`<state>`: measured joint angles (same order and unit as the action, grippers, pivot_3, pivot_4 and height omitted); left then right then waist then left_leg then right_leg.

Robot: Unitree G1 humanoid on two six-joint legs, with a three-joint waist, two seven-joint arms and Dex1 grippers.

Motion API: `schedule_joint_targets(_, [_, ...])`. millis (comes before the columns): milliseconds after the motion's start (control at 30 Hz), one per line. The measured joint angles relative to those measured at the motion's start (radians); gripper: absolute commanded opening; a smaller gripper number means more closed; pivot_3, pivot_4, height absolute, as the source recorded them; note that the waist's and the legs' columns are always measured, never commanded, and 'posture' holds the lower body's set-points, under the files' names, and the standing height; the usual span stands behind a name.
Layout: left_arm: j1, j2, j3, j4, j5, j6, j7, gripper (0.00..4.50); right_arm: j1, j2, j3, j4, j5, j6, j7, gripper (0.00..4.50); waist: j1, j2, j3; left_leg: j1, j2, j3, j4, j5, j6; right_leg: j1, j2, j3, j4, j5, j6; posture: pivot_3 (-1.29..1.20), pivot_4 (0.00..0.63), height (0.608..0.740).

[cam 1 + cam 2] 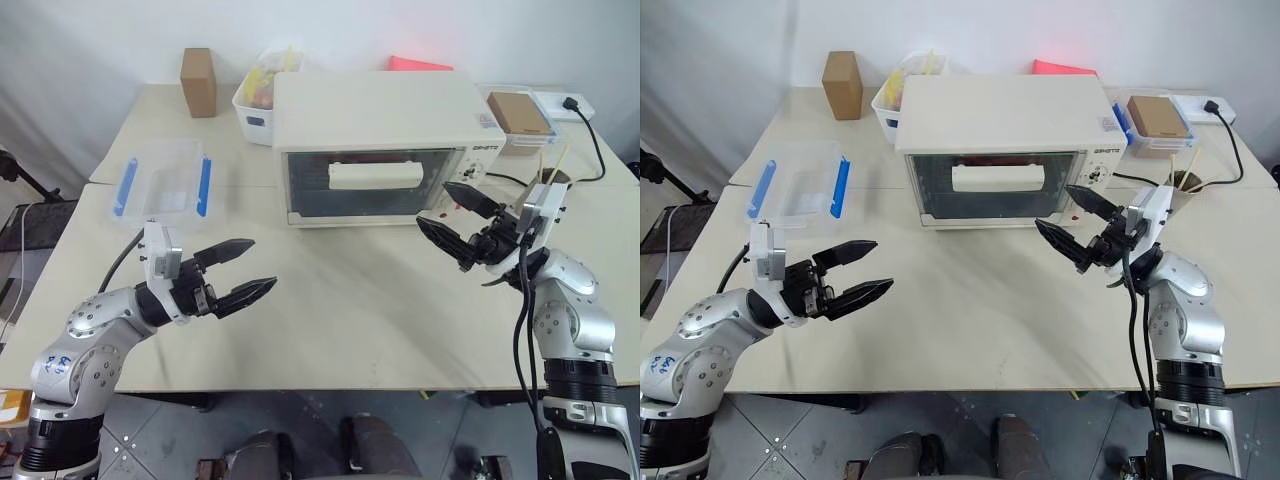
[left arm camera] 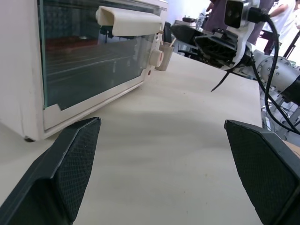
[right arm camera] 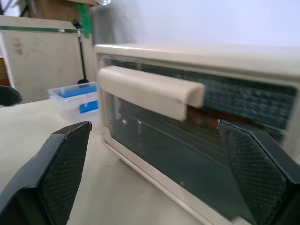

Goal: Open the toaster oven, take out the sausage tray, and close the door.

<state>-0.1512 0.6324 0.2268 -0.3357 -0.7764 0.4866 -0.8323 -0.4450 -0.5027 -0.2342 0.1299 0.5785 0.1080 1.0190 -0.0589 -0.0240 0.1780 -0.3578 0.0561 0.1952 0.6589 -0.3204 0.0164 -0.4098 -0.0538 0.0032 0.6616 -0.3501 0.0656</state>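
Two grippers hang above the pale table [image 1: 330,320], both with their black fingers spread wide and nothing between them. The left gripper [image 1: 240,270] sits in the lower left of the head view, well short of the oven and pointing toward the middle of the picture. The right gripper [image 1: 462,222] is at the right of centre, just in front of the oven's lower right corner, near the knobs, not touching it.

The toaster oven [image 1: 375,110] stands in the upper middle of the frame, cream-white and boxy. Its door [image 1: 365,185] is shut, the glass panel upright and flush with the front, with the wide cream handle [image 1: 375,176] across its upper part. In the right wrist view the handle [image 3: 150,91] lies close ahead, between the two finger pads [image 3: 56,173]. Through the glass there is a reddish-brown shape on a rack; whether that is the sausage tray cannot be told clearly.

At the left of the table lies a clear plastic box with blue clips [image 1: 160,185]. Behind the oven, upper left, stand a brown cardboard box [image 1: 198,82] and a white bin [image 1: 258,105] of colourful items. A cup with sticks [image 1: 548,178] stands at the oven's right, with a black cable [image 1: 595,135] beyond it.
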Motion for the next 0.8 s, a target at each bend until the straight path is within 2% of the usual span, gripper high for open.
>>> schedule_joint_targets(300, [0.000, -0.017, -0.011, 0.000, 0.000, -0.004, 0.000, 4.48, -0.094, 0.043, 0.068, 0.062, -0.044, -0.045, 0.014, 4.50, 0.002, 0.001, 0.000, 0.000, 0.000, 0.000, 0.000, 0.000, 0.000, 0.000, 0.000, 0.000, 0.000, 0.000, 0.000, 0.00, 0.150, 0.740])
schedule_joint_targets(500, [-0.001, -0.024, -0.019, 0.001, 0.004, -0.004, -0.002, 4.48, -0.096, 0.055, 0.079, 0.058, -0.044, -0.056, 0.034, 4.50, 0.003, 0.001, 0.000, 0.000, 0.000, 0.000, 0.000, 0.000, 0.000, 0.000, 0.000, 0.000, 0.000, 0.000, 0.000, 0.00, 0.150, 0.740])
schedule_joint_targets(700, [-0.060, -0.029, -0.003, 0.047, 0.003, -0.005, -0.006, 4.48, -0.005, 0.026, 0.109, -0.018, -0.075, -0.118, 0.111, 4.50, -0.003, 0.001, 0.001, 0.000, 0.001, 0.001, 0.000, 0.000, -0.001, 0.000, 0.002, 0.001, 0.000, 0.000, 0.000, 0.00, 0.150, 0.740])
schedule_joint_targets(800, [-0.077, -0.016, 0.016, 0.080, -0.004, 0.000, -0.016, 4.48, 0.048, -0.044, 0.151, -0.047, -0.148, -0.206, 0.182, 4.50, -0.002, 0.002, 0.001, 0.000, 0.003, 0.001, 0.000, -0.001, -0.002, 0.000, 0.004, 0.001, -0.001, 0.000, 0.000, 0.00, 0.150, 0.740])
